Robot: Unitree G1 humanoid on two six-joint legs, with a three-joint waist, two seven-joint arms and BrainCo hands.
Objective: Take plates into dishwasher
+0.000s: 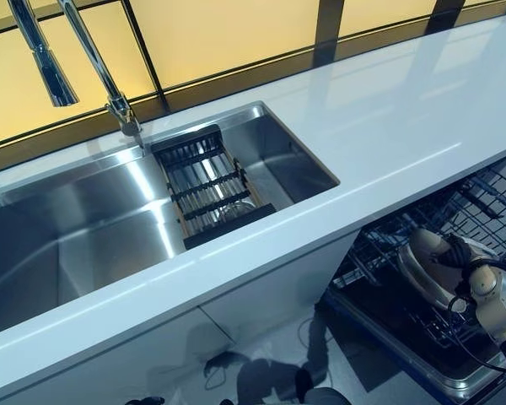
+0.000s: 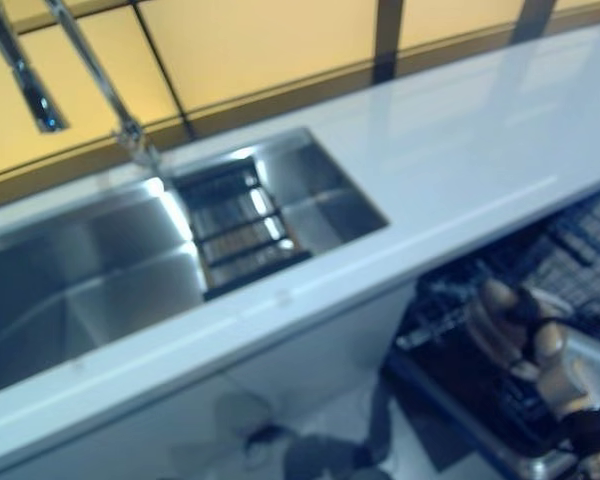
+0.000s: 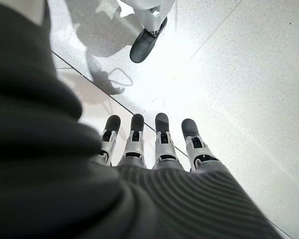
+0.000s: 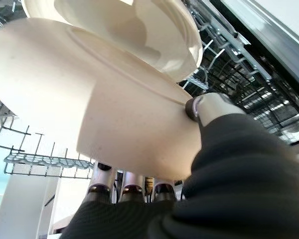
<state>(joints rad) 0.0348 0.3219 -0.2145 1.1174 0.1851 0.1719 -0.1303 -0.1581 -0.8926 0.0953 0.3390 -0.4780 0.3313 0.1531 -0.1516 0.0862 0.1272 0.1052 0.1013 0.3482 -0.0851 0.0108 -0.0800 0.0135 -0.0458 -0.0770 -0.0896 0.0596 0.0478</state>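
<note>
White countertop (image 1: 388,126) runs above the open dishwasher rack (image 1: 481,202), where the right hand (image 1: 476,278) pinches a cream plate (image 4: 89,99) (thumb on its face); left hand (image 3: 149,144) hangs open over floor.

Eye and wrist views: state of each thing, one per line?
Plate: held by the right robot hand over the rack.
Second plate: behind the held one in the right wrist view, in the rack.
Dishwasher rack: pulled out below the counter.
Left robot hand: open, empty, over the floor.
Sink: no plates visible.
Drainer: sits in the sink.
Tap: no water running.
</note>
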